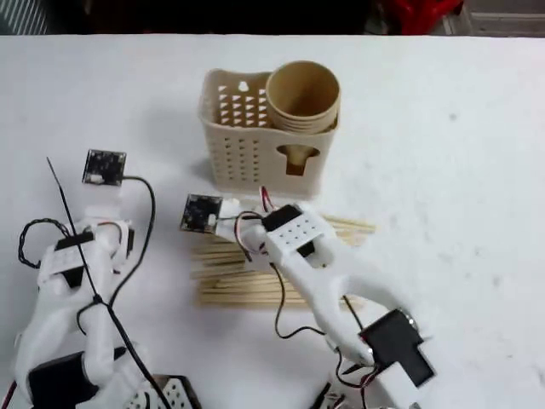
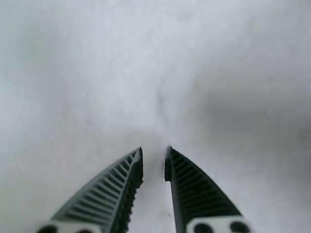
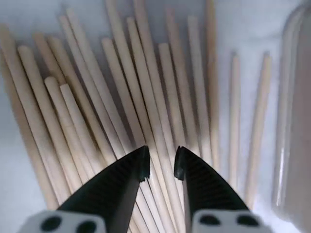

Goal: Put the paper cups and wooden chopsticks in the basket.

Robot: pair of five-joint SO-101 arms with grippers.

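1. Right fingers [image 3: 121, 189] stood slightly apart, with a narrow gap between the tips, and gripped nothing.
2. Their tips hung directly over the pile of wooden chopsticks [image 3: 146, 97], near its middle, and one stick ran along beneath the gap. Whether the tips touched the sticks could not be told.
3. Seen from above, the wooden chopsticks lay flat and loose on the white counter [image 1: 443, 170], roughly side by side. They were just beside the basket [image 1: 247, 153], on the side facing the arms.
4. From the right wrist, the basket's pale wall stood close beside the outermost sticks.
5. Nested in one stack, the paper cups [image 1: 303, 89] stood upright inside the basket at its right end in the high view, their rims above its wall.
6. Left fingers [image 2: 116, 194] were likewise a little apart and empty. They hung over bare counter, well apart from the sticks and the basket.
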